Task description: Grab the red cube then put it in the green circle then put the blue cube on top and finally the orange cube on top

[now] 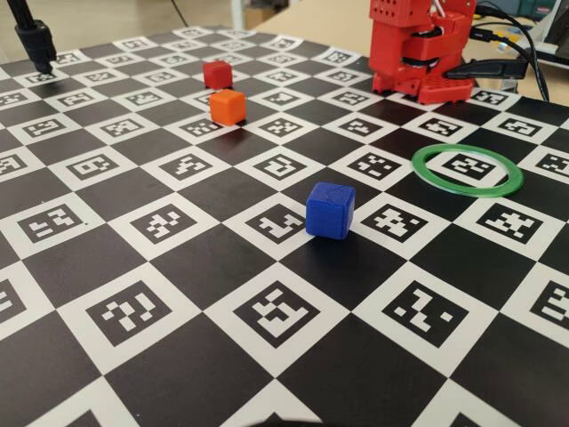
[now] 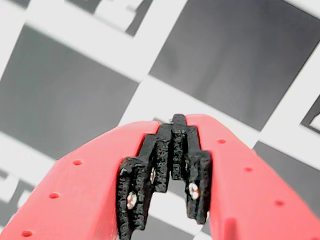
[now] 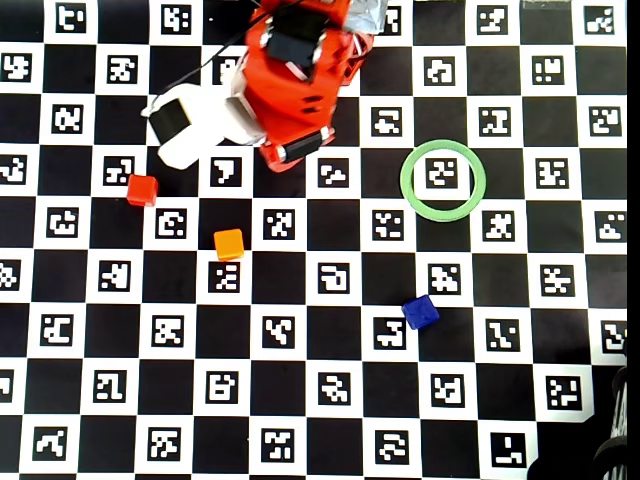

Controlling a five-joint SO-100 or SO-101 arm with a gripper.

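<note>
The red cube point(image 1: 217, 73) point(image 3: 142, 189) rests on the checkered mat, with the orange cube point(image 1: 228, 106) point(image 3: 229, 244) close beside it. The blue cube point(image 1: 330, 210) point(image 3: 420, 312) lies nearer the mat's middle. The green circle point(image 1: 467, 191) point(image 3: 405, 182) lies flat with only a marker square inside it. The red arm point(image 1: 418, 53) point(image 3: 295, 85) is folded over its base, away from all cubes. In the wrist view my gripper point(image 2: 177, 122) is shut, its black pads meshed with nothing between them, above bare mat squares.
A black stand point(image 1: 36, 40) is at the far left corner of the fixed view. Cables point(image 1: 524, 44) trail behind the arm's base. A dark tripod part point(image 3: 615, 455) shows at the overhead view's lower right corner.
</note>
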